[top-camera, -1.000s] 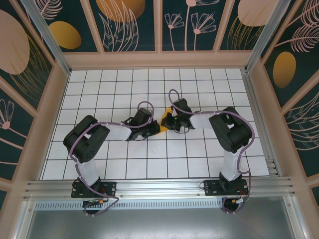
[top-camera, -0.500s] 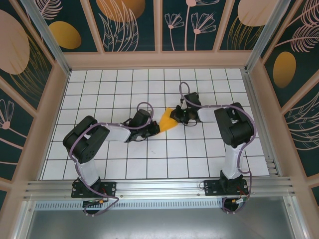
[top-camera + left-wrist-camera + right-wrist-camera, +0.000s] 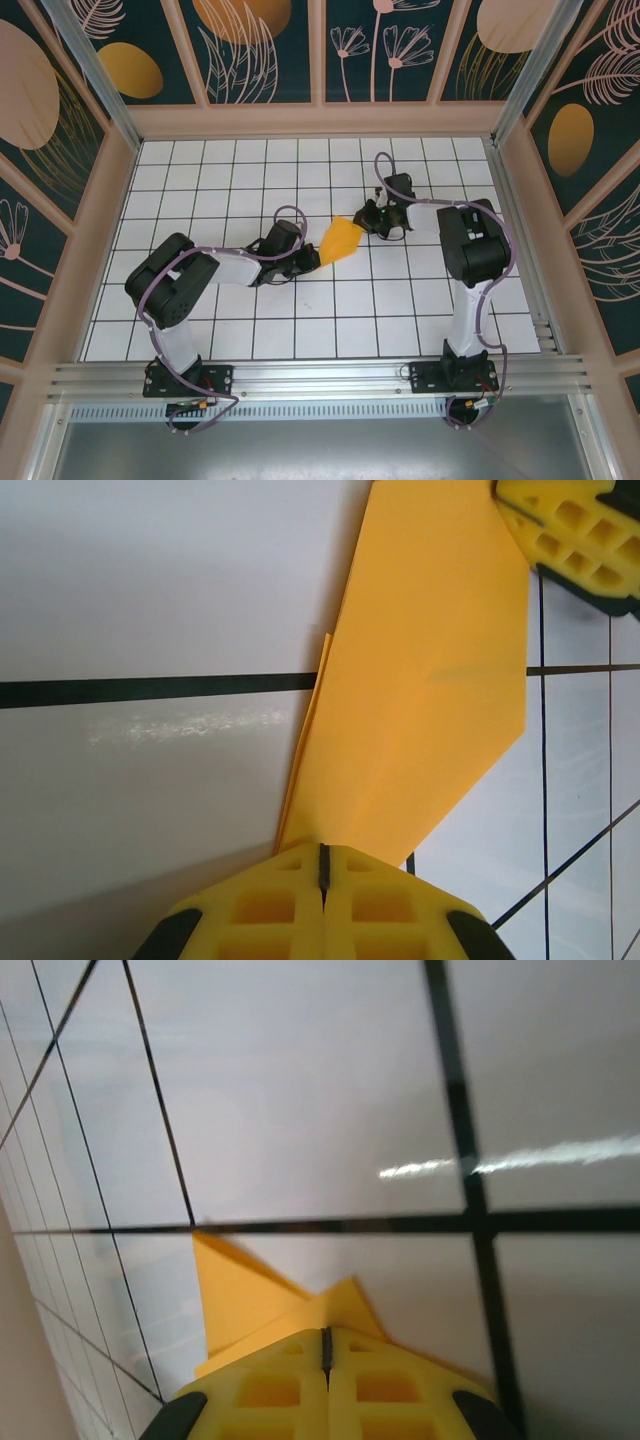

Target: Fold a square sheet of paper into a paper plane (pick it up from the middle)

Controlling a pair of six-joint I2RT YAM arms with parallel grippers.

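Top view, sheet: the orange-yellow sheet of paper, already folded to a pointed shape, lies just right of the left end effector, on the gridded worktop.
Top view, right arm: the right end effector sits on the sheet's far tip, up and right of the left end effector.
Top view, long axis: it runs on the slant from one end effector to the other, so neither arm is nearer.
Left wrist, grip: the left end effector has its pads pressed together on the narrow end of the sheet, and the centre crease runs straight away from it.
Left wrist, far end: the right arm's shut pads press on the opposite corner.
Left wrist, height: the shadow suggests the sheet is on the worktop.
Right wrist, grip: the right end effector is shut and pressing on the sheet.
Next move, judged: only the left end is held, so neither hand's pull tensions that axis.
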